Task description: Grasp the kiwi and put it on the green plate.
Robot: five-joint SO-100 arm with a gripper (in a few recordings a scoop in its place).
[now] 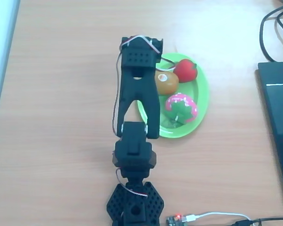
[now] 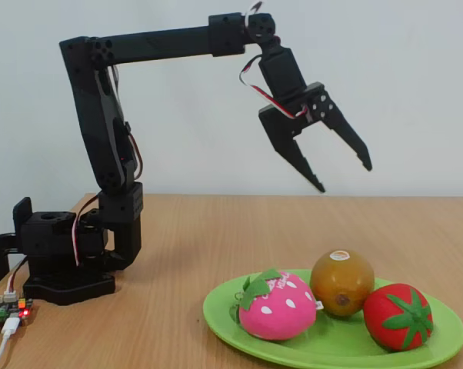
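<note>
**Kiwi on the plate, my jaws released above it**

My jaws [image 2: 345,174] hang in the air, spread wide apart with nothing between them. In the fixed view both dark fingers point down and to the right, well above the fruit and clear of everything on the worktop [image 2: 216,231]. My arm rises from its base [image 2: 62,261] at the left of that view, bends at the top and reaches out across to the right.

The kiwi [image 2: 341,281] sits on the green plate [image 2: 293,346], on its side, with its small white spot on top. In the fixed view it lies between two other fruits: the pink fruit with white dots and green leaves [image 2: 278,306] to its left, and the red strawberry [image 2: 398,316] to its right. The kiwi looks to be touching or nearly touching both, though I cannot tell for sure.

In the overhead view my arm [image 1: 139,89] runs up the middle of the picture and covers the left edge of the green plate [image 1: 203,89]. There the kiwi [image 1: 168,82] lies just beside my arm, partly under it, with the red strawberry [image 1: 185,70] above and to the right of it and the pink fruit [image 1: 181,107] below it. All three fruits rest inside the plate's raised rim.

A small circuit board [image 1: 175,219] with a red light sits by my base, with a white cable running off to the right.
</note>
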